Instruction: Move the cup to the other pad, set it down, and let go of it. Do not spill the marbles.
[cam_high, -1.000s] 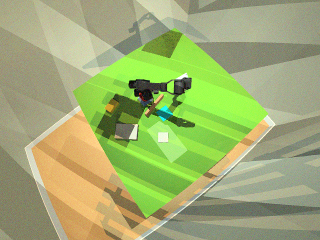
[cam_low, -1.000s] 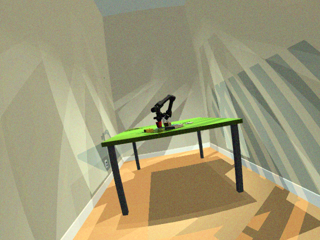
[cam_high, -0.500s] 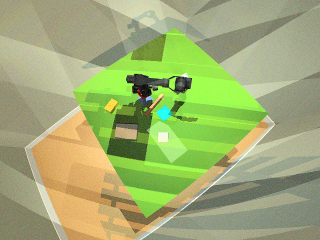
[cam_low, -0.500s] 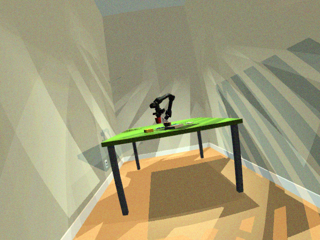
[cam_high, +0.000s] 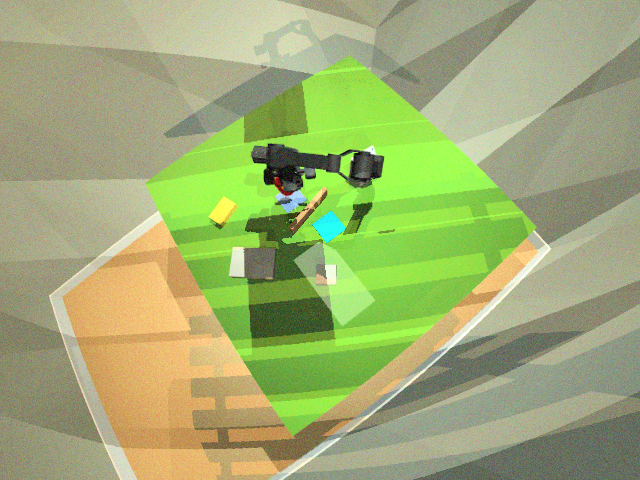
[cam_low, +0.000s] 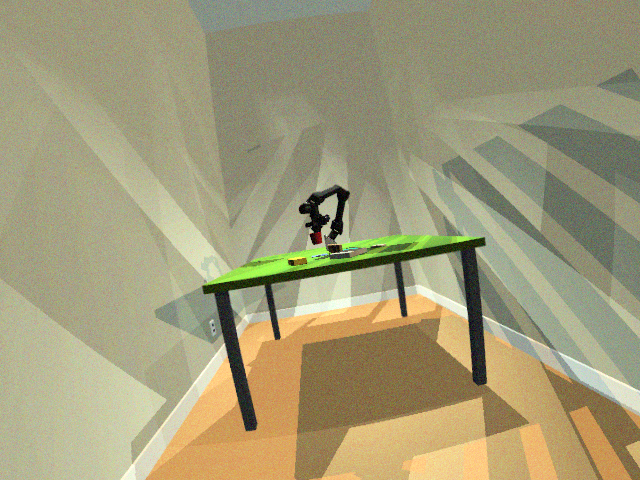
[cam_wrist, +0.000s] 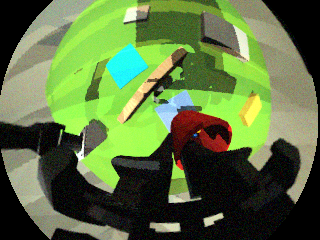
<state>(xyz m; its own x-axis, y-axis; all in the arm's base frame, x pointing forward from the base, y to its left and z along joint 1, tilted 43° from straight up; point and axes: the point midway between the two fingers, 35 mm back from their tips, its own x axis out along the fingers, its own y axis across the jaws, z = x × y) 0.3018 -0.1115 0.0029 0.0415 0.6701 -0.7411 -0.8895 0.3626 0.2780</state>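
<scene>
The red cup (cam_high: 279, 186) (cam_low: 315, 238) (cam_wrist: 187, 122) is held above the table, over the light blue pad (cam_high: 295, 199) (cam_wrist: 184, 100). The exterior view shows air under it, and it hangs roughly upright. My gripper (cam_low: 316, 230) (cam_wrist: 179, 146) is shut on the cup's wall, with one dark finger reaching inside the rim in the wrist view. Small blue and yellow spots, marbles, show inside the cup; the rest of its inside is hidden. The cyan pad (cam_high: 329, 226) (cam_wrist: 126, 66) lies flat with nothing on it.
A raised wooden bar (cam_high: 308, 209) (cam_wrist: 150, 86) stands between the two pads. A yellow block (cam_high: 223, 210) (cam_low: 297, 261) (cam_wrist: 250, 109), a flat grey-white box (cam_high: 253, 263) (cam_wrist: 222, 34) and a small white block (cam_high: 330, 274) (cam_wrist: 136, 15) are farther out.
</scene>
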